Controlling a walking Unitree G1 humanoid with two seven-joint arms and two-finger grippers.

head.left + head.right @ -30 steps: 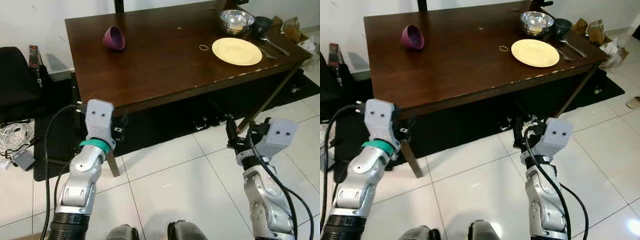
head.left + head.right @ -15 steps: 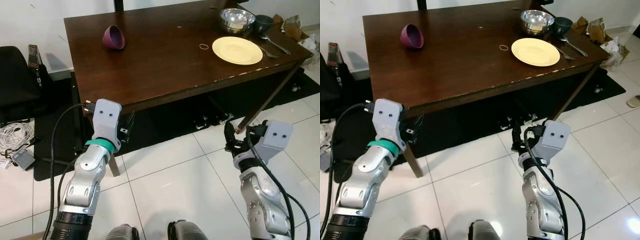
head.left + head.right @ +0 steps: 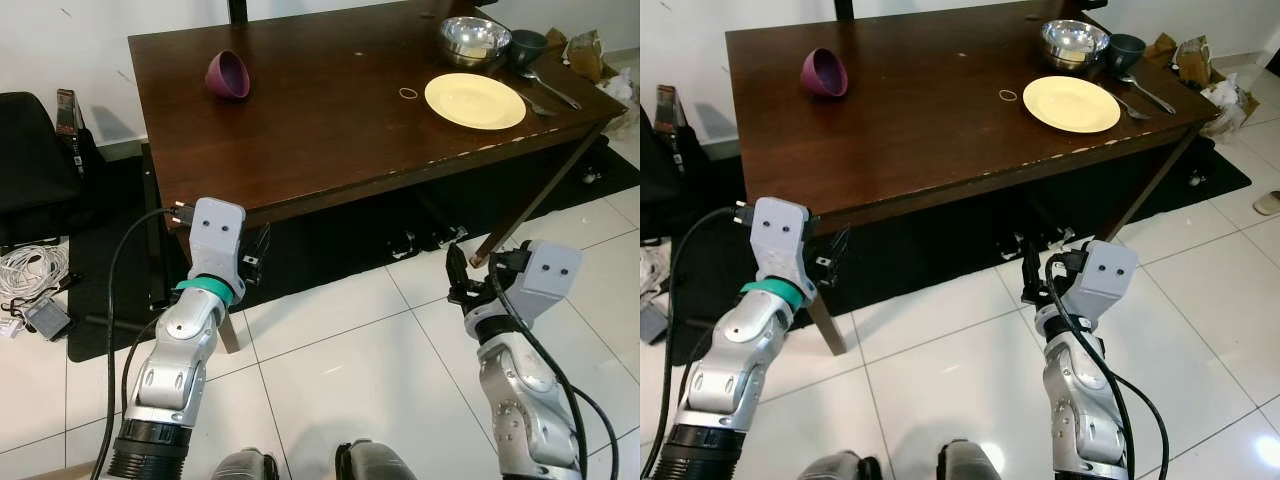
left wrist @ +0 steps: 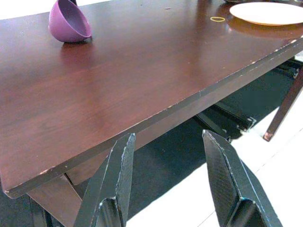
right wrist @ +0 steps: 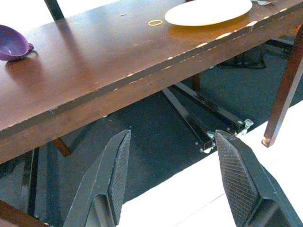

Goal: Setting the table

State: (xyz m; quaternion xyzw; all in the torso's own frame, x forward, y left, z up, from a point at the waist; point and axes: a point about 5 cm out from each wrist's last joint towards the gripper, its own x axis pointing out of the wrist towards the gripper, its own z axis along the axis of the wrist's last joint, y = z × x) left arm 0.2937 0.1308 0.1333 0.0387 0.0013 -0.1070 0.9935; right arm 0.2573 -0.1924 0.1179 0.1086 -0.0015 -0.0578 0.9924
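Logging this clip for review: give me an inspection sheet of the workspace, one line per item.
Surface: dark wooden table, near edge chipped.
Job's things: yellow plate, steel bowl, dark bowl, spoon, purple bowl tipped on its side.
Clutter: rubber band beside the plate.
Grippers: left pincer and right pincer open, empty, below the table edge.
Cables: white cords on the floor, left.
Surroundings: white tiles, black rug under the table.
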